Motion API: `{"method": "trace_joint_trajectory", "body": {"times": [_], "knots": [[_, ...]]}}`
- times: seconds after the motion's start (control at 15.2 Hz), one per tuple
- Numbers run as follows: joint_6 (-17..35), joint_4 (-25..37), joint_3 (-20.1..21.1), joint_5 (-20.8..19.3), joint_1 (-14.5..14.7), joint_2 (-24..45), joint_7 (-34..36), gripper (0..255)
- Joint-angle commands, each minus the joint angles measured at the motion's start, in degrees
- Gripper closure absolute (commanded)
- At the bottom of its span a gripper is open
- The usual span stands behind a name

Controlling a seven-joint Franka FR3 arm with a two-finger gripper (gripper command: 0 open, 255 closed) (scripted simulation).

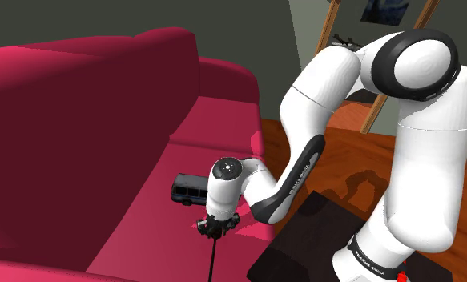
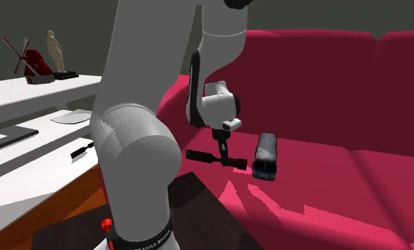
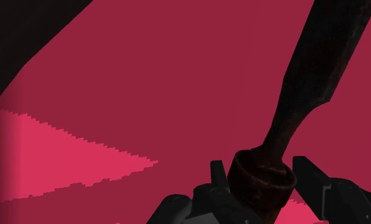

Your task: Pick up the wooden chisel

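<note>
In my end effector [image 3: 261, 175], clamped on its collar: dark chisel [image 3: 305, 95] | step: grasp made, lift from red sofa [image 3: 146, 76] beneath | next: raise straight, clear of toy bus [image 1: 190, 190] alongside.

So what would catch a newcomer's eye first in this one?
The big crimson sofa dominates, with the white arm bent down over its seat. The black gripper clasps a dark chisel near its ringed handle end. A small dark toy bus sits on the cushion just beside them.
</note>
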Motion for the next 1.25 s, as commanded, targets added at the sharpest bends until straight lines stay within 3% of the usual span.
{"method": "trace_joint_trajectory", "body": {"times": [0.0,0.33,1.06,1.19], "knots": [[0.02,0.03,-0.03,-0.03,-0.01,0.06,-0.02,255],[-1.51,-1.19,3.21,5.07,-2.44,-3.47,-4.16,255],[-6.44,-3.31,11.17,21.65,-7.71,-13.99,-17.0,255],[-6.52,-3.33,11.19,21.9,-7.69,-14.15,-17.2,255]]}}
